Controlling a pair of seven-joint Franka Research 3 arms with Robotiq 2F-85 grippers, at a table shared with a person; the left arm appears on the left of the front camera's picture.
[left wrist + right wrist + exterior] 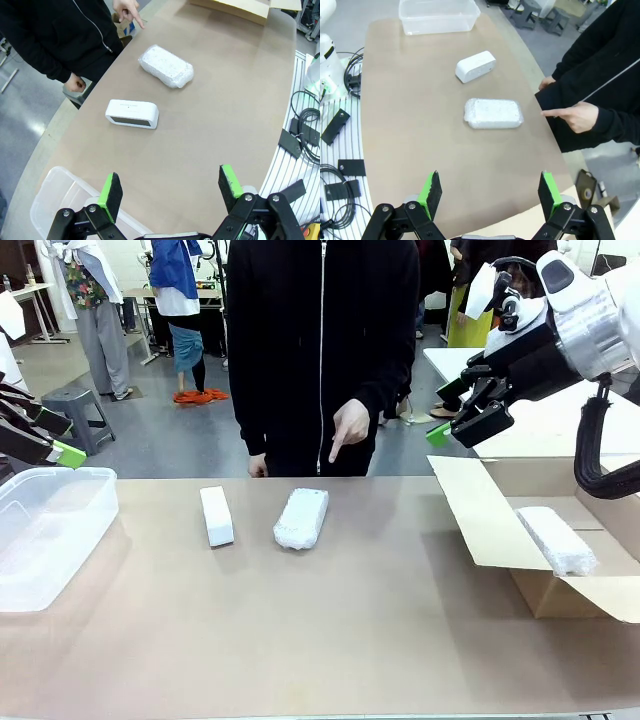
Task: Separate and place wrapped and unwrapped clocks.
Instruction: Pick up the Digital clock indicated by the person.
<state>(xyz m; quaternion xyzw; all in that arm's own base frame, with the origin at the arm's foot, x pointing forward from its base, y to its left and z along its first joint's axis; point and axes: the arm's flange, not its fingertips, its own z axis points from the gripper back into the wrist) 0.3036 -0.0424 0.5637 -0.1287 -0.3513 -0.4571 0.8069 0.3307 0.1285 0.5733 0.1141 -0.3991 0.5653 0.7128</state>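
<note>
We see the left gripper [170, 189] wide open and holding nothing, hovering above the near corner of a clear plastic tub [60, 478] at the left end of the table [350, 630]; the right gripper [490, 189] is also spread open and holding nothing, raised high over the right side, above the flap of a cardboard box [480, 515]. The unwrapped clock [217, 516], a smooth white block, lies flat on the table left of centre; the wrapped clock [301, 518], a bundle in bubble wrap, lies just beside it to the right, the two apart and not touching, both near the far edge. A second wrapped bundle [556, 540] rests inside the open cardboard box. A person in a black zipped top stands at the far side; one hand [348, 428] points its index finger down toward the table above the wrapped clock, not touching it; the other hand [258, 466] hangs closed at the table's far edge.
</note>
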